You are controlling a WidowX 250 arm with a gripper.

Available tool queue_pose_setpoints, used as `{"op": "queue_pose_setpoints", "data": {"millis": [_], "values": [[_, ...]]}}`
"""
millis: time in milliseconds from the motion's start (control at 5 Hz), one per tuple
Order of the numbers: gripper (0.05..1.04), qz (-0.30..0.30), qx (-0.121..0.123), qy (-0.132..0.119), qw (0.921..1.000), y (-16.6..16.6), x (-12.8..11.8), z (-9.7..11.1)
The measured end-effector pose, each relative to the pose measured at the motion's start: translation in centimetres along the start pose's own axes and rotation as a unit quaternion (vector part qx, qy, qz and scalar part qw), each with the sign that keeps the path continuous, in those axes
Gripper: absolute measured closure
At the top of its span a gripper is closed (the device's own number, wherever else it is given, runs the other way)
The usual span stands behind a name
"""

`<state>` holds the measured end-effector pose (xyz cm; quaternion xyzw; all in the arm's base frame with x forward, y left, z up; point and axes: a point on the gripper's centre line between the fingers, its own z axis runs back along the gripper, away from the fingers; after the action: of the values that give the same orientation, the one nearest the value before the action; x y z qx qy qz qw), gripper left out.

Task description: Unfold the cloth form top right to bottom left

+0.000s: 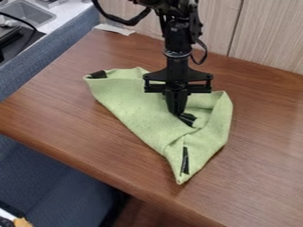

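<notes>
1. Cloth, green, one piece. Lies partly folded on the wooden desk, drawn out to a point at the lower end, with loose creases along its right side.
2. Gripper, black. Hangs low over the cloth, right of its middle, its tip at a dark patch on the folded part. It is nearly closed; whether it is pinching fabric, I cannot tell from my end.
3. Weight and body, my estimate: light, soft and limp, with a little thickness. I expect it to bend wherever I pull and to hold no shape of its own.
4. Grip, my estimate: the weave looks matt and slightly rough, so not slippery in a pinch. Nothing fragile – the likelier fault is catching two layers at once, or dragging the whole piece over the smooth wood.
5. Where to take hold: the folded flap by the dark patch under the gripper, top layer only, close to its edge. I would lift it a little before carrying it towards the lower left.
6. Other markings: a dark patch at the upper left corner; a narrow dark strip near the lower point.
7. Brands, labels, writing: none that I can read – the dark pieces look plain.
</notes>
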<state>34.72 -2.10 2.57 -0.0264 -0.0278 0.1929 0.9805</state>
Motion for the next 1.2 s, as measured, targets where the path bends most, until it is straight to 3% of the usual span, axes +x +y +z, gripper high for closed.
{"op": "queue_pose_setpoints", "data": {"millis": [400, 600, 800, 1200], "values": [[1.029, 0.013, -0.020, -0.031, 0.9992, 1.2, 0.1, 5.1], [1.029, 0.011, -0.012, -0.040, 0.9990, 3.0, -1.1, 7.6], [1.029, 0.016, 0.007, -0.023, 0.9996, 6.0, -2.6, 8.4], [1.029, -0.017, 0.025, 0.018, 0.9994, 10.5, -6.0, 6.3]]}}
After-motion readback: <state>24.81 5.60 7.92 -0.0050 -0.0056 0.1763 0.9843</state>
